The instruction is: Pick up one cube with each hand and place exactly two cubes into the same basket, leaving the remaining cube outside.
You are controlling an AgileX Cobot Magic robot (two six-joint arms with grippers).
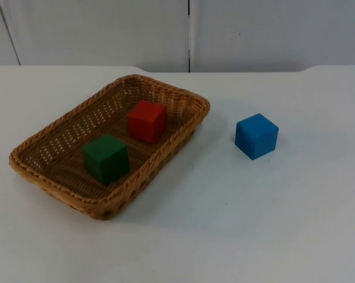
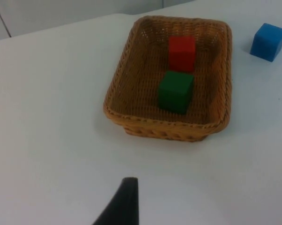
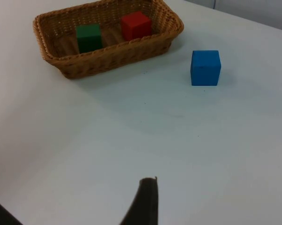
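Looking like a lab or robot test bench, not a home. A plain white table top (image 1: 254, 236) is running back to a grey partition wall (image 1: 107, 29) made of flat panels with thin seams. Staged props are sitting on it: a wicker basket (image 1: 183, 94) holding a red cube (image 1: 147, 121) and a green cube (image 1: 105, 158), with a blue cube (image 1: 256, 136) lying outside nearer the table's right edge.

Woven wicker basket (image 1: 183, 97), matt smooth cubes, smooth white table (image 1: 272, 224)
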